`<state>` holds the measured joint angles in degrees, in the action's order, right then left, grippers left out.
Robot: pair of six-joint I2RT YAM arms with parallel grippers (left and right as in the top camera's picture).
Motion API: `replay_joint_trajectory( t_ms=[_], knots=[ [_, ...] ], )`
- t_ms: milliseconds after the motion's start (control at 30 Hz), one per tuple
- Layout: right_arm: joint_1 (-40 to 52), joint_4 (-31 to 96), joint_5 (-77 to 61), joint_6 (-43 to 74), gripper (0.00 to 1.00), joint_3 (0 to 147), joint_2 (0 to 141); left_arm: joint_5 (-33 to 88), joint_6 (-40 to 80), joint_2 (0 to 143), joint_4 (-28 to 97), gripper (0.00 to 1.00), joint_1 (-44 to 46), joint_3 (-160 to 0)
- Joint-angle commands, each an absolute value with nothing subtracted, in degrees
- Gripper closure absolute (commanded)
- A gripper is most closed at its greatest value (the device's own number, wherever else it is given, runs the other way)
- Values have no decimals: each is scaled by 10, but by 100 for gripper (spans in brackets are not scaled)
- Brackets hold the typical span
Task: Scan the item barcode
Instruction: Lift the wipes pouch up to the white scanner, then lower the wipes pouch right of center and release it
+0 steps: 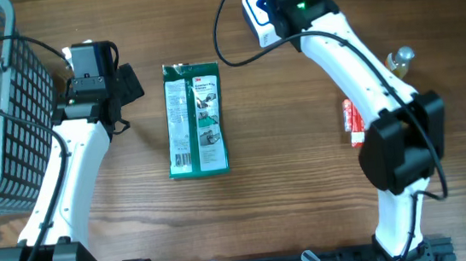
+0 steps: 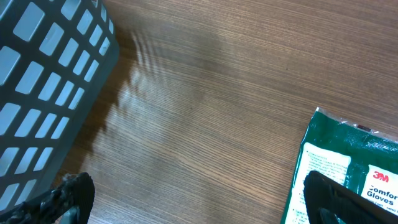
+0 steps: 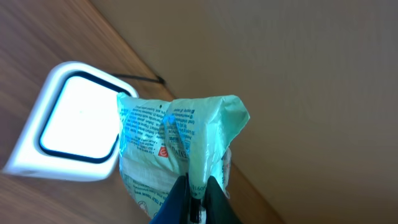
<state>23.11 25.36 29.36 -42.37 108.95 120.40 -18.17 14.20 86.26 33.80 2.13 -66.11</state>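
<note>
Item in hand: pale green printed pouch (image 3: 180, 143), pinched at its lower edge by the right jaws, which are shut tight on it. Pouch held up off the surface at the far edge, just beside the white scanner (image 3: 78, 121), printed face partly turned toward the scanner's window. No barcode legible on the pouch in the wrist view, and from overhead the arm hides it. Judged status: pick-up done and presentation to the scanner in progress. Whether a read has registered cannot be told. What is left is probably confirming the scan and setting the pouch down. Left jaws fully spread, holding nothing, hovering over bare surface between the grey basket (image 1: 8, 109) and a green glove pack (image 1: 195, 119). The pack lies flat mid-surface, label up, likely a later item to scan. Basket: the part of its interior in view shows nothing inside, and the rest is cut off by the frame. Beside the right arm lie a red packet (image 1: 351, 122) and a small bulb-like object (image 1: 399, 59), both loose on the surface.
</note>
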Motion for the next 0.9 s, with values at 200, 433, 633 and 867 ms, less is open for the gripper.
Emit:
replay_joint_trajectory(
  t_ms=[200, 433, 633, 867],
  knots=[
    [233, 184, 347, -448, 96, 1100, 1259, -187, 137, 862, 336, 0, 18, -667],
    [234, 191, 337, -396, 96, 1100, 1280, -187, 137, 862, 336, 0, 18, -667],
    [243, 211, 293, -356, 96, 1100, 1280, -187, 137, 862, 336, 0, 18, -667],
    [253, 274, 214, -355, 96, 1100, 1280, -187, 137, 862, 336, 0, 18, -667]
  ],
)
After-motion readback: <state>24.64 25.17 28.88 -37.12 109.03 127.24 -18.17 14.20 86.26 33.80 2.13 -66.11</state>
